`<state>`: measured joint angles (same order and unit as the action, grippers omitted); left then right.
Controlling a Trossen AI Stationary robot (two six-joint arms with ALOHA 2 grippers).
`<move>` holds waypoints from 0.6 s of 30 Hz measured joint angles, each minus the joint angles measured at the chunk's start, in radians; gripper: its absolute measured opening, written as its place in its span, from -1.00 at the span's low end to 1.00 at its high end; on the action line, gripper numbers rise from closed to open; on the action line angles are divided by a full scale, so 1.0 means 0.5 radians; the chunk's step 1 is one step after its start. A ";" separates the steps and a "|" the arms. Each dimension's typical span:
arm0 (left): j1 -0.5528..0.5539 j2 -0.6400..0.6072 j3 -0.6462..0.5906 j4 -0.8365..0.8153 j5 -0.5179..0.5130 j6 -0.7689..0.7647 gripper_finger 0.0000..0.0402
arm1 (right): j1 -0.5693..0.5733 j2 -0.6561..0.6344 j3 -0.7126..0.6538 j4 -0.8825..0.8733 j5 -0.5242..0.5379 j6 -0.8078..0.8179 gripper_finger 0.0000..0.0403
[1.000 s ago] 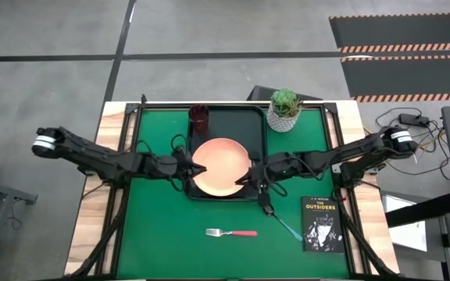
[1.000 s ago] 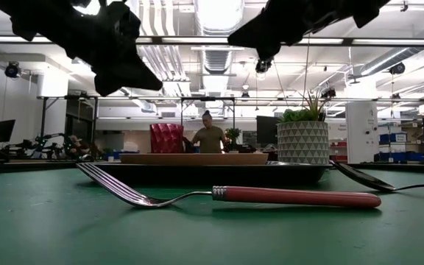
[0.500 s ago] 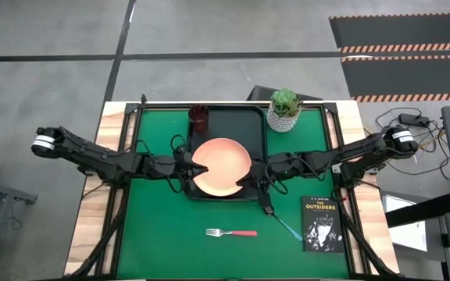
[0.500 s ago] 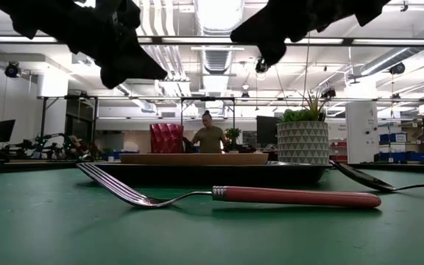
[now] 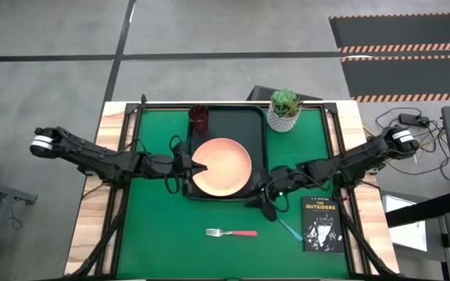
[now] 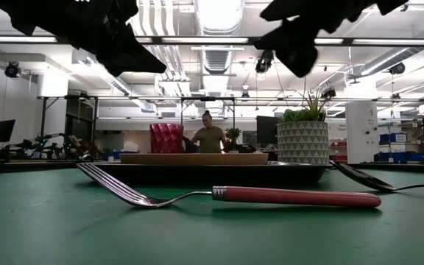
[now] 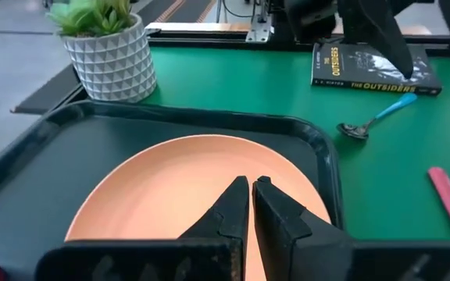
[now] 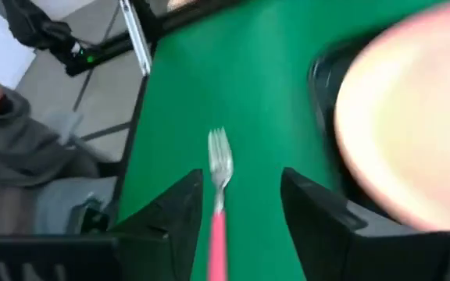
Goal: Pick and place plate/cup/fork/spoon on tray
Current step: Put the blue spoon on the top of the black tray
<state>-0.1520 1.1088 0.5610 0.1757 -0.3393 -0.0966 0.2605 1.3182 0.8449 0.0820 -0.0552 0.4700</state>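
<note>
Hovering spread-fingered beside the tray (image 5: 258,129), right gripper (image 5: 259,204) (left gripper (image 5: 195,165) clenched, over plate (image 5: 223,164)).

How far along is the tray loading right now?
Done: the plate and cup sit on the tray. In hand: nothing; the open right gripper hovers near the spoon, the left gripper is shut by the plate. Left: spoon and fork lie on the table.
</note>
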 joint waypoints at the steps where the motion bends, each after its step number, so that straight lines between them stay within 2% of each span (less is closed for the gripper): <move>1: 0.000 0.001 0.000 0.000 0.001 0.016 -0.99 | 0.020 -0.001 0.001 -0.040 -0.016 0.073 -0.19; 6: 0.003 -0.026 0.000 0.019 0.001 0.165 -0.99 | 0.125 -0.004 0.001 -0.314 -0.099 0.615 -0.12; 13: 0.003 -0.111 0.001 0.069 0.001 0.262 -0.99 | 0.331 -0.004 0.001 -0.973 -0.116 1.438 -0.17; 15: 0.003 -0.127 0.001 0.069 0.000 0.262 -0.99 | 0.394 0.005 0.006 -1.028 -0.113 1.575 -0.17; 18: 0.003 -0.133 0.000 0.072 -0.017 0.275 -0.99 | 0.455 0.067 0.135 -1.185 -0.064 1.608 -0.18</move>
<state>-0.1505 1.0424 0.5612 0.2119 -0.3480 0.0411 0.4883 1.3517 0.9122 -0.5108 -0.0869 1.2742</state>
